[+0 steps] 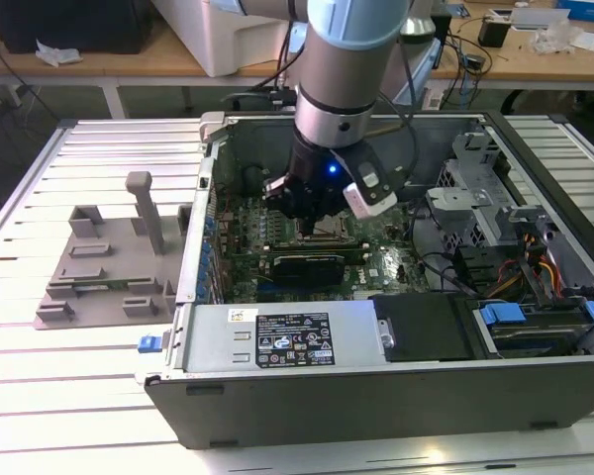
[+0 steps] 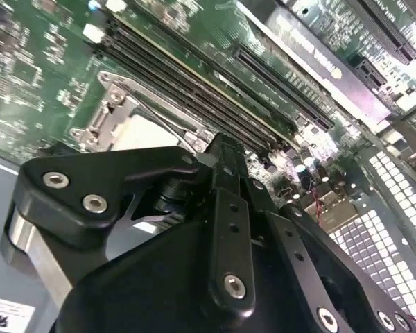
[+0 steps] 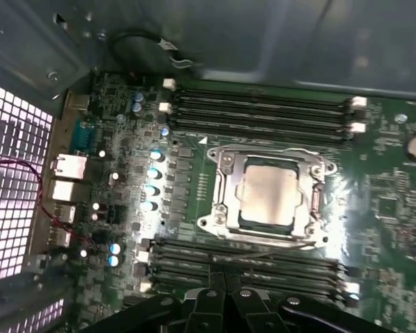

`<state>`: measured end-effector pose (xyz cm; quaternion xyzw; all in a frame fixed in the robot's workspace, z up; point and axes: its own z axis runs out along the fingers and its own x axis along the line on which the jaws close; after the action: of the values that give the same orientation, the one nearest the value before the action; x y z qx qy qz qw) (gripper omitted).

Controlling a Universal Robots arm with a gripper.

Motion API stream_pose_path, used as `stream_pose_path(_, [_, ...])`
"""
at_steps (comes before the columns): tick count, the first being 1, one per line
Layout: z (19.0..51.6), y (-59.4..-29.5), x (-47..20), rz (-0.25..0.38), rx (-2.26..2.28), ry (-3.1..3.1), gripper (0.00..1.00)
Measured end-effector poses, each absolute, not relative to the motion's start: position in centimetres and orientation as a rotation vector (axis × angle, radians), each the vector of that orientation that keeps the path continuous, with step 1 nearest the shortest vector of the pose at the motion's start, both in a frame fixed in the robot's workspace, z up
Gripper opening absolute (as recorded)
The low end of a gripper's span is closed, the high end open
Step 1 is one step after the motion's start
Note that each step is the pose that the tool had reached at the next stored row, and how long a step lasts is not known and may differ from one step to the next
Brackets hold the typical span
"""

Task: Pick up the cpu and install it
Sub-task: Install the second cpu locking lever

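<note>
Black metal gripper (image 3: 225,305), fingers together and holding nothing, hangs just at six o'clock of the silvery square cpu (image 3: 267,196), seated in its metal socket frame (image 3: 222,198); gripper body partly cut off.

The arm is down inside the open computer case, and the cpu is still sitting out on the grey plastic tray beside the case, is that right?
Not quite. The arm is inside the open computer case, but the cpu is not on the grey plastic tray. The first wrist view shows it lying in the motherboard socket frame, between the memory slots.
</note>
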<state>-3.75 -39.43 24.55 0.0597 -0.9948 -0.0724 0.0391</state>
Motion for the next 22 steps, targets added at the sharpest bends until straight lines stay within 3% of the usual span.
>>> stream_pose_path(16, [20.6,-36.7,-5.5,-0.220,0.234,-3.044,0.11])
stream_pose_path(22, [20.8,-36.7,-5.6,-0.218,0.240,-3.051,0.11])
